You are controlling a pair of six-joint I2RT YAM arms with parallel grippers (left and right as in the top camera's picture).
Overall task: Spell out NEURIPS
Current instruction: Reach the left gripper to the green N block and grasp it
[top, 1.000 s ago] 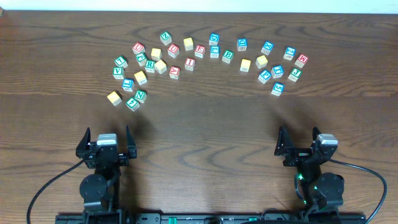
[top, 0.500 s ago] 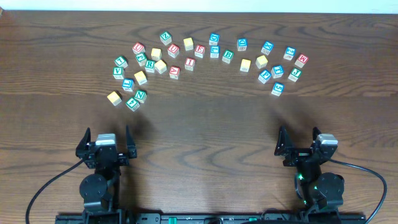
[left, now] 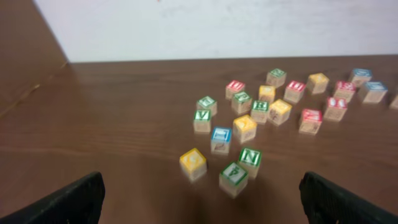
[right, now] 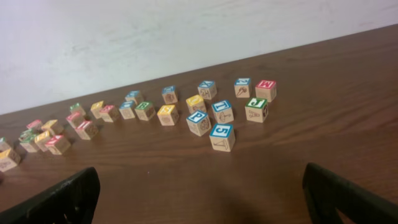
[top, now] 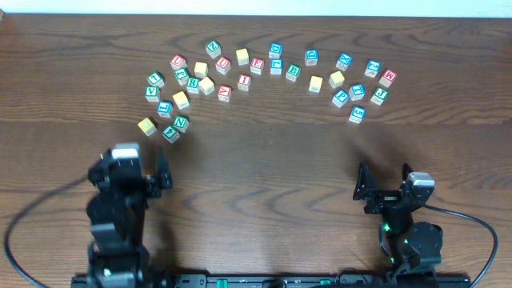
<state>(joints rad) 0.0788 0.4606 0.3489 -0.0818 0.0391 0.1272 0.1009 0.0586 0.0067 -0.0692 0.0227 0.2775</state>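
Many small wooden letter cubes lie in an arc across the far half of the table. A green N cube [top: 181, 122] sits at the arc's near left end and also shows in the left wrist view [left: 250, 157], beside a green cube [left: 234, 174] and a yellow-faced cube [top: 146, 126] [left: 193, 160]. A blue P cube [top: 341, 97] lies at the right [right: 198, 118]. Other letters are too small to read surely. My left gripper [top: 132, 166] [left: 202, 208] is open and empty, just short of the N cube. My right gripper [top: 382, 180] [right: 200, 202] is open and empty, near the front edge.
Cubes with other letters lie mixed in the same arc, such as a red cube [top: 389, 77] at the far right and a blue one [top: 358, 114] nearest the right gripper. Bare dark wood [top: 264, 168] lies between the grippers and the cubes.
My left arm has lifted and moved forward toward the left end of the arc. The right arm and the cubes have not moved.
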